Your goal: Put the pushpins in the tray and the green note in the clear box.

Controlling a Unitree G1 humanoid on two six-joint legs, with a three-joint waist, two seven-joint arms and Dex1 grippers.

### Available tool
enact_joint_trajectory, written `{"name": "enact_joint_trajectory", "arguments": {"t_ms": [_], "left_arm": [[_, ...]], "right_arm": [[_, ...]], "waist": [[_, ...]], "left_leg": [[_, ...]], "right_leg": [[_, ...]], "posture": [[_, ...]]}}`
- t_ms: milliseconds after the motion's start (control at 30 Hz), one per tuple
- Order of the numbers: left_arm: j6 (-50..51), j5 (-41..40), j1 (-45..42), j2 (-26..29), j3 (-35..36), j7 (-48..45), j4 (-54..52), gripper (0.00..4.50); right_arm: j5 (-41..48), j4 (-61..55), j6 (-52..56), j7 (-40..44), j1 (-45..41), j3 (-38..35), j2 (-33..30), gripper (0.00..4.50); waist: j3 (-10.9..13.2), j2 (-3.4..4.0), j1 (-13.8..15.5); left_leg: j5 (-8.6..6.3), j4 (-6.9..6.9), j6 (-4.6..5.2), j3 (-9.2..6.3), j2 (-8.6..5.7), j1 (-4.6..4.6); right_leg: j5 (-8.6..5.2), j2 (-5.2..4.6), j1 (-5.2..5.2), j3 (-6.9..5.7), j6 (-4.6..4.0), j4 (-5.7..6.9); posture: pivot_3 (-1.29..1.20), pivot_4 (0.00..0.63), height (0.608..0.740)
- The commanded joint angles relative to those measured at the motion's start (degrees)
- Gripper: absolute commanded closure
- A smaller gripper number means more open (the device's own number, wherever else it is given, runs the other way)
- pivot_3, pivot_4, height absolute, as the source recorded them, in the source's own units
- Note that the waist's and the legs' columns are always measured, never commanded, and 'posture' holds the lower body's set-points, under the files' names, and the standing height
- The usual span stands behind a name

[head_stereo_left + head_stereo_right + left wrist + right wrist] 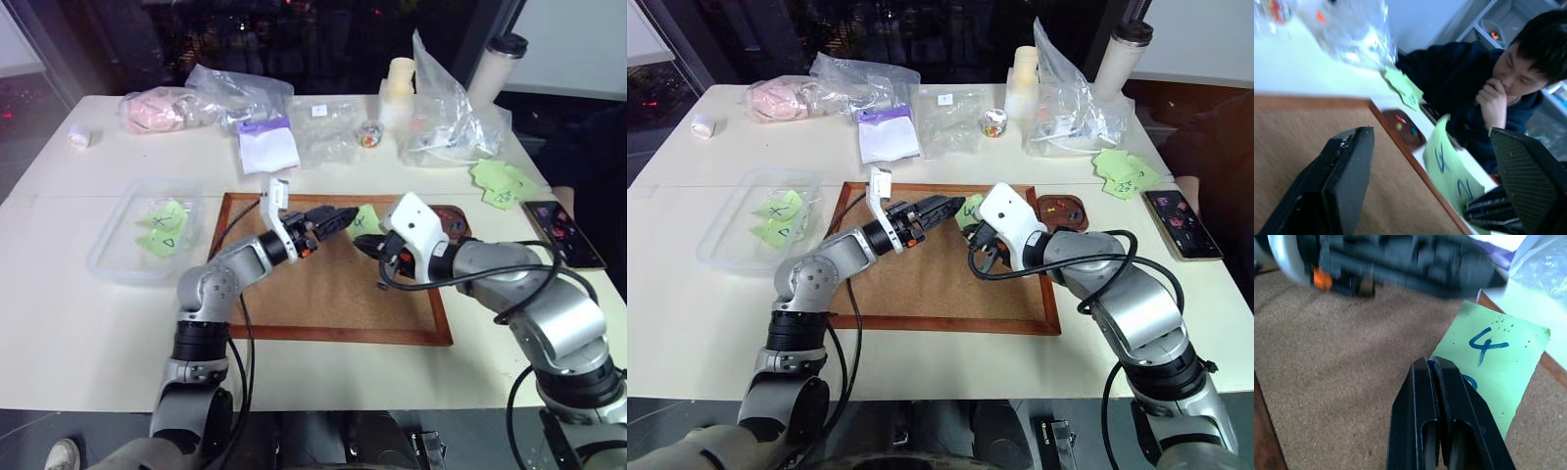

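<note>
Green note point(1492, 366) with a "4" on it is pinched by the clenched right end effector point(1436, 366) and held up over the cork board point(323, 294). The left end effector point(1440, 181) is spread wide, with the note between its fingers, not gripped. Pushpins point(1403, 125) are seen in the small brown tray point(1064, 211) beside the board. The clear box point(118, 257) with two other green notes point(163, 227) is set well apart on the counter point(78, 333).
</note>
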Motion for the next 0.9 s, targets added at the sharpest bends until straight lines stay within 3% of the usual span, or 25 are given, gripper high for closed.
{"name": "enact_joint_trajectory", "arguments": {"t_ms": [33,133,200,267,467,667,900], "left_arm": [[2.94,-3.22,-1.53,-1.55,1.01,1.72,-0.24,0.32],[3.85,-3.9,-1.73,-2.47,1.34,2.58,0.66,0.32],[3.93,-4.68,-2.0,-2.88,2.17,2.8,1.38,0.86],[3.95,-4.92,-2.05,-2.8,2.23,2.64,1.57,1.62],[3.87,-5.31,-1.58,-2.69,2.06,2.44,1.23,4.47],[1.34,-2.35,-1.06,-1.08,-0.01,1.58,1.12,4.47],[-6.1,4.01,0.06,1.1,-3.35,-1.48,4.75,4.47]], "right_arm": [[0.54,-3.47,0.26,-0.12,-1.24,-0.38,-0.87,4.5],[0.73,-4.23,0.62,0.05,-1.22,-0.44,-1.24,4.5],[0.74,-4.4,0.77,0.06,-1.18,-0.47,-1.56,4.5],[0.78,-4.52,0.86,0.05,-1.11,-0.56,-1.83,4.5],[1.05,-4.6,0.95,-0.23,-1.11,-0.95,-2.04,4.5],[2.04,-4.25,2.29,-0.29,-3.22,-3.96,-2.28,4.5],[8.51,-2.0,7.4,-0.92,-7.12,-14.61,0.52,4.5]], "waist": [[0.0,0.0,0.0],[0.0,0.0,0.0],[0.0,-0.01,0.0],[0.0,0.0,-0.06],[0.0,-0.01,0.0],[0.0,0.0,0.01],[0.0,0.0,0.02]], "left_leg": [[0.0,0.0,0.0,0.0,0.0,0.0],[0.0,0.0,0.0,-0.01,0.0,0.0],[0.0,0.0,0.0,-0.01,0.0,0.0],[0.0,0.0,0.0,-0.01,-0.01,0.0],[0.0,0.0,-0.01,-0.02,-0.01,0.0],[0.01,0.0,-0.01,-0.02,-0.02,0.0],[0.0,-0.01,-0.01,-0.02,-0.02,0.0]], "right_leg": [[0.0,0.0,0.0,0.0,0.0,0.0],[0.0,0.0,0.0,0.0,0.0,-0.01],[0.0,0.0,0.01,0.0,0.0,-0.01],[0.0,0.0,0.0,-0.01,0.0,-0.01],[0.0,0.0,0.01,-0.01,-0.01,-0.01],[0.0,-0.01,0.01,-0.01,-0.01,-0.01],[0.0,-0.01,0.02,-0.02,-0.01,-0.02]], "posture": [[0.0,0.15,0.74],[0.0,0.15,0.74],[0.0,0.15,0.74],[0.0,0.15,0.74],[0.0,0.15,0.74],[0.0,0.15,0.74],[0.0,0.15,0.74]]}}
